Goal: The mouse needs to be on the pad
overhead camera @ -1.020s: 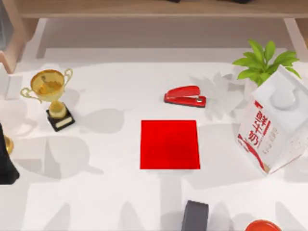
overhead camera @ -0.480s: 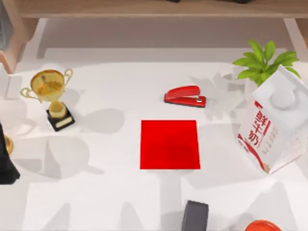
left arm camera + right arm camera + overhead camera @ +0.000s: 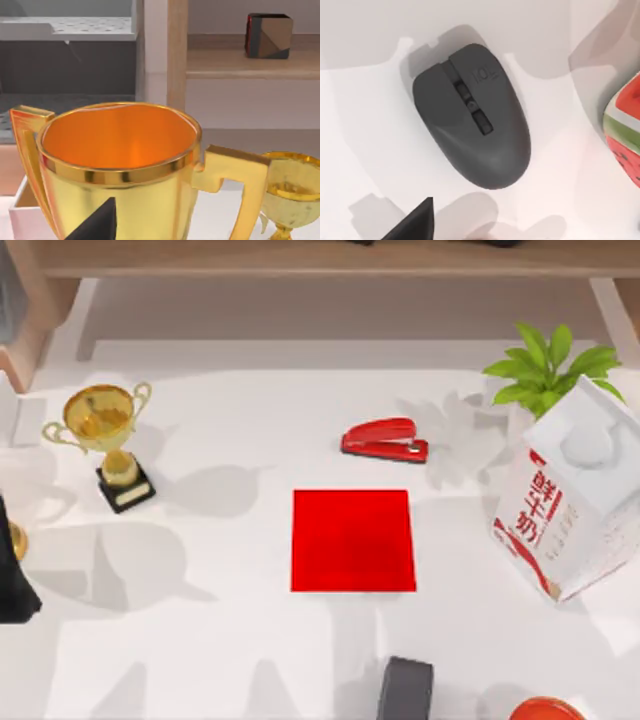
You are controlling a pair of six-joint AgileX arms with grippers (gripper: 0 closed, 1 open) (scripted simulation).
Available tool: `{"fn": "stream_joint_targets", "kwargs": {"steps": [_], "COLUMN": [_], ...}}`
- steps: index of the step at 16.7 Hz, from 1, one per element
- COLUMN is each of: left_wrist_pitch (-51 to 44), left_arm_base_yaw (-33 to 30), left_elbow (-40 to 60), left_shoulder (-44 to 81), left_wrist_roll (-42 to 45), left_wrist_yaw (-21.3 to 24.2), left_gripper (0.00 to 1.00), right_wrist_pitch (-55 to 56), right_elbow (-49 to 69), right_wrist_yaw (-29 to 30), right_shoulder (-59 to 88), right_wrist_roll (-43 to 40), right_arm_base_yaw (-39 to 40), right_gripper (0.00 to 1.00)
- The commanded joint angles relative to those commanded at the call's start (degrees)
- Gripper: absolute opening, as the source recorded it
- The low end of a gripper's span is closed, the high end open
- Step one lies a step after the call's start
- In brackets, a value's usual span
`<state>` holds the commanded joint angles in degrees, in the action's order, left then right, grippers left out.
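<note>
The pad (image 3: pixel 353 540) is a flat red square in the middle of the table. The mouse (image 3: pixel 405 690), dark grey, lies on the white table in front of the pad, cut by the top view's lower edge. In the right wrist view the mouse (image 3: pixel 470 115) lies whole and close below the camera, with a dark part of my right gripper (image 3: pixel 412 225) hanging above the table beside it. My left arm (image 3: pixel 14 585) stays parked at the table's left edge, and a dark part of its gripper (image 3: pixel 95 222) shows in front of a gold cup (image 3: pixel 117 165).
A red stapler (image 3: pixel 385 440) lies behind the pad. A milk carton (image 3: pixel 565 505) and a green plant (image 3: pixel 545 370) stand at the right. A gold trophy (image 3: pixel 108 435) stands at the left. A red-orange round object (image 3: pixel 545 708) sits right of the mouse.
The shadows on the table's right side have not clearly shifted. The pad, the mouse and the other objects have not moved.
</note>
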<state>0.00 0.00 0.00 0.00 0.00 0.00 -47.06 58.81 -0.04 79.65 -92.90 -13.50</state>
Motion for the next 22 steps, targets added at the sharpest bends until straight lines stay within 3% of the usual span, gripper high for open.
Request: {"fn": "stream_joint_targets", "kwargs": {"steps": [4,8,16,22], "left_wrist_pitch": [0.0,0.0,0.0,0.0], "left_arm_base_yaw": [0.0,0.0,0.0,0.0], "left_elbow": [0.0,0.0,0.0,0.0], "left_shoulder": [0.0,0.0,0.0,0.0], "left_wrist_roll": [0.0,0.0,0.0,0.0], "left_wrist_yaw": [0.0,0.0,0.0,0.0], "left_gripper": [1.0,1.0,1.0,1.0], "right_wrist_pitch": [-9.1,-14.5,-15.1,-4.8], "right_elbow": [11.4,18.1,19.0,11.9], "right_wrist_yaw": [0.0,0.0,0.0,-0.1], "right_shoulder": [15.7,24.7,26.1,29.5], "right_wrist_roll": [-19.3,-30.3,-32.0,-30.7], "right_arm_base_yaw": [-2.6,-4.2,-4.1,-3.0], "right_gripper": [1.0,1.0,1.0,1.0]}}
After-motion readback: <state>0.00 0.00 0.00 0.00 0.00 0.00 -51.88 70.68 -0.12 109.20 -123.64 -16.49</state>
